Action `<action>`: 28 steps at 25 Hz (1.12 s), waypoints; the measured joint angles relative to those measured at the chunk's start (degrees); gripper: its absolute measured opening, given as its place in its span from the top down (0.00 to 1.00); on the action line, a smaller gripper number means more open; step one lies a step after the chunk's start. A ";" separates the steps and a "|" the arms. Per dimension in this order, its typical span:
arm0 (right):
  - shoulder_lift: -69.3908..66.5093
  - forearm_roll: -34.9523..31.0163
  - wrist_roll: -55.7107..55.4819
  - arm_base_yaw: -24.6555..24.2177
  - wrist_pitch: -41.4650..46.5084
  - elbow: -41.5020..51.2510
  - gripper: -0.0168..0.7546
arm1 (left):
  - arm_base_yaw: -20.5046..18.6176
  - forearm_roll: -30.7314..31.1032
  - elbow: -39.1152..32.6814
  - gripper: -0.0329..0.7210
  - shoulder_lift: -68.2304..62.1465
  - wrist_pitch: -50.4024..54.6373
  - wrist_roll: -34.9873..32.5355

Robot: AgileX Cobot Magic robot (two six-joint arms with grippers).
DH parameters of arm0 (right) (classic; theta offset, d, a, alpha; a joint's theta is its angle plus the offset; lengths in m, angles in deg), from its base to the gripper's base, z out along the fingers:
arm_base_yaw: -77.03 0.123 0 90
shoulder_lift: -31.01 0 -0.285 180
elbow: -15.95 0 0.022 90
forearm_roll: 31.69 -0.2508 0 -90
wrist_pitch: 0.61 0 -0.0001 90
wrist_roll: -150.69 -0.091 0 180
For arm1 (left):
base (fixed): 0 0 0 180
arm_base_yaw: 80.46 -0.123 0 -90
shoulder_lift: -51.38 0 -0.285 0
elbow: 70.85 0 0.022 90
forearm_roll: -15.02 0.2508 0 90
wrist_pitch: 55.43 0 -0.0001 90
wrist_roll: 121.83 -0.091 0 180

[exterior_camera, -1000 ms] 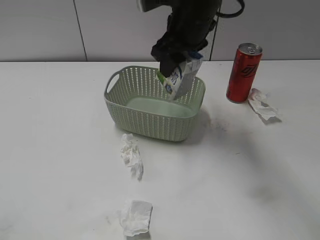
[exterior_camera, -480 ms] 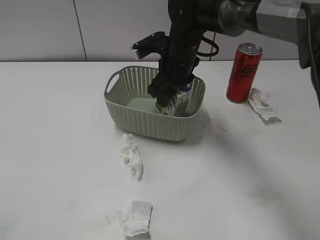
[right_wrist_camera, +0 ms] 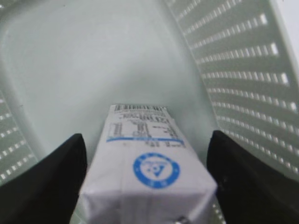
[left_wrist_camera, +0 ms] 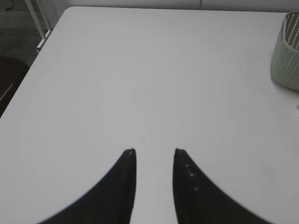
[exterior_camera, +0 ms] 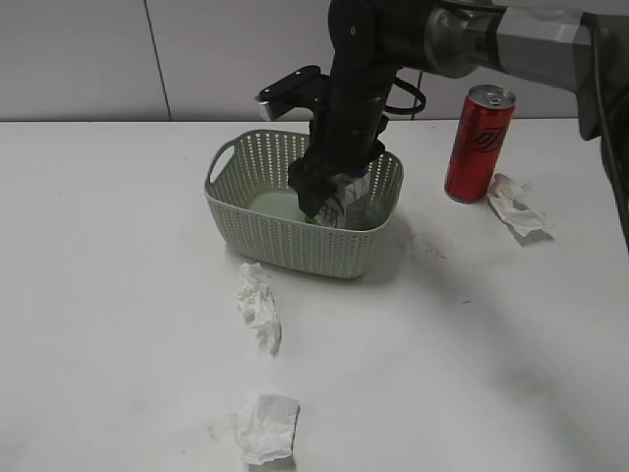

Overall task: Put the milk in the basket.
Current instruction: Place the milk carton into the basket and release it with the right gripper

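Note:
The milk [exterior_camera: 347, 201], a small white carton with blue print, is inside the pale green basket [exterior_camera: 285, 241] near its right end. My right gripper [exterior_camera: 326, 195] reaches down into the basket and is opening to let go of the milk. In the right wrist view the carton [right_wrist_camera: 149, 158] sits between the two black fingers [right_wrist_camera: 147, 135], its far end low over the basket floor [right_wrist_camera: 93, 60]. My left gripper [left_wrist_camera: 153, 150] is open and empty over bare white table. The basket's corner [left_wrist_camera: 287, 51] shows at the right edge of that view.
A tall red can [exterior_camera: 479, 143] stands right of the basket with a crumpled tissue [exterior_camera: 516, 206] beside it. Two more crumpled tissues [exterior_camera: 259, 305] [exterior_camera: 265, 425] lie in front of the basket. The table's left edge [left_wrist_camera: 42, 51] shows in the left wrist view.
My right gripper has come down with the milk, from above the basket's rim to inside the basket. The carton now sits lower, mostly behind the basket wall.

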 joint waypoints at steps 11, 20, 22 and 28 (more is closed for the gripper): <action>2.02 0.05 0.01 0.02 2.97 -5.43 0.12 | 0.00 0.00 0.00 0.66 0.00 0.00 0.00; 14.44 0.05 -3.00 -1.24 7.92 -4.83 0.12 | 0.00 0.00 0.00 0.66 0.00 0.00 0.00; 17.92 0.05 -3.84 -2.20 7.98 -2.42 0.12 | 0.00 0.00 0.00 0.66 0.00 0.00 0.00; 28.26 0.05 -7.99 -9.86 9.08 9.96 0.14 | 0.00 0.00 0.00 0.66 0.00 0.00 0.00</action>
